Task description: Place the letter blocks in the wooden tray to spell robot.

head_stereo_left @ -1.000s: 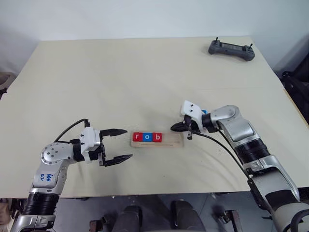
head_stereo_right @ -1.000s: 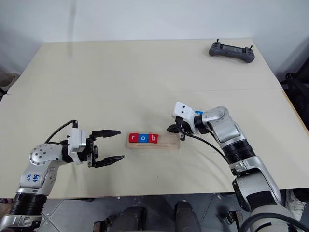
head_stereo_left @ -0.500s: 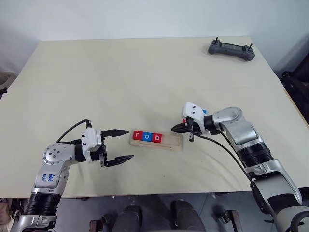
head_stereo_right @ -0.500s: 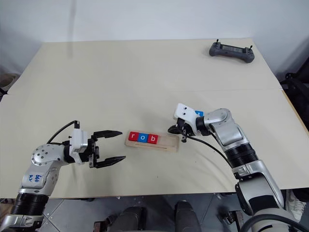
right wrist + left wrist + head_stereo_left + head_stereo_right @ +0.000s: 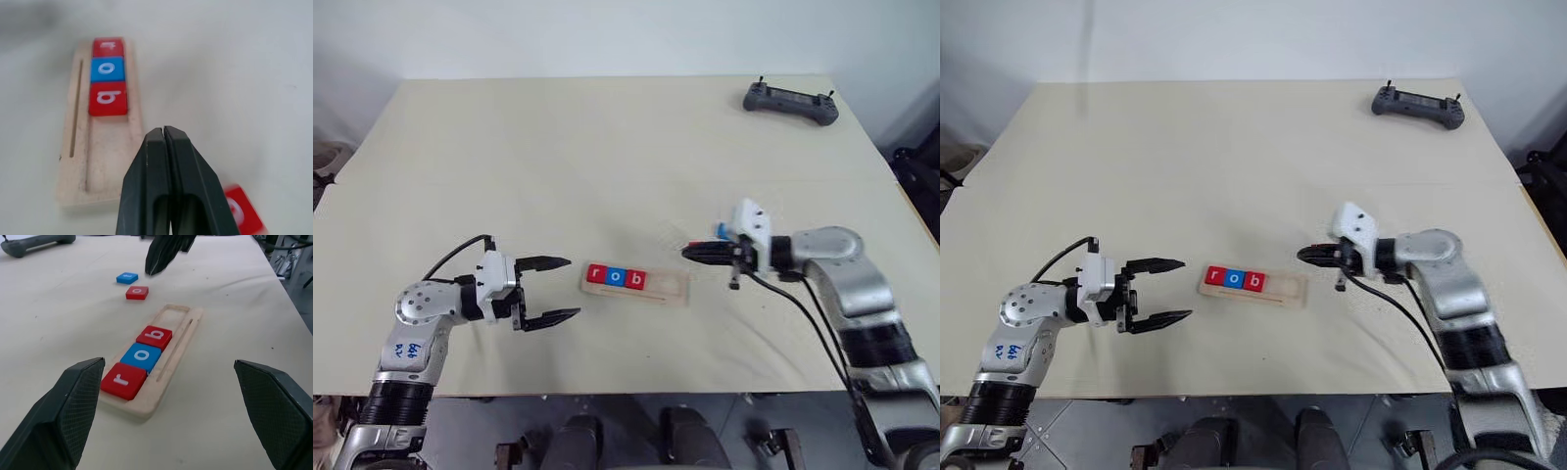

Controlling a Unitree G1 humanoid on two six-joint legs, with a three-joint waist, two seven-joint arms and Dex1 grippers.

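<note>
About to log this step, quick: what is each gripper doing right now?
Left gripper: open, holding nothing.
Right gripper: black fingers shut together, holding nothing.

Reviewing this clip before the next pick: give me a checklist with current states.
1. Tray holds r, o, b in order: ok.
2. Next slots in tray free: ok.
3. Red o block loose on table, reachable: ok.
4. Blue block is the t: ok.
5. Right gripper open for a pick: not ok, fingers together.
6. Left gripper open, away from tray: ok.
</note>
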